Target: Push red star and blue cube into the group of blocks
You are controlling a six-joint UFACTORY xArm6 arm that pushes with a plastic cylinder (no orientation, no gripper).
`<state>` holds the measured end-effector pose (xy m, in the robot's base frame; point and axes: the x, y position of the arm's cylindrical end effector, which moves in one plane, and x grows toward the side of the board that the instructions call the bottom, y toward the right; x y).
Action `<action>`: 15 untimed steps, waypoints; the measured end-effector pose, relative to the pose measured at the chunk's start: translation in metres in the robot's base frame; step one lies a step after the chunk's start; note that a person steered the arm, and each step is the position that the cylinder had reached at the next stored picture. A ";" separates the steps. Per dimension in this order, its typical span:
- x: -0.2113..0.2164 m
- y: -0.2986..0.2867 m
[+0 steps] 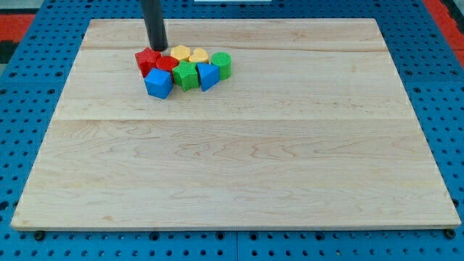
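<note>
Rod's tip (pixel 158 48) sits just behind the red star (pixel 146 59), at the view's top-left of the cluster. No gripper here, nothing grasped, only a bare rod. Red star touches the red round block (pixel 167 63); blue cube (pixel 158 83) sits snug against the green block (pixel 185 75). Both look about home on the counter (pixel 239 167). Any further nudge should be short and slow toward the view's right, or the pack scatters.

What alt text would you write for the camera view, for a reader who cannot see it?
My tip touches the red star at the left end of a tight cluster near the wooden board's top. The blue cube sits just below, against red and green blocks.
</note>
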<state>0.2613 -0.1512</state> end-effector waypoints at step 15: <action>0.137 0.076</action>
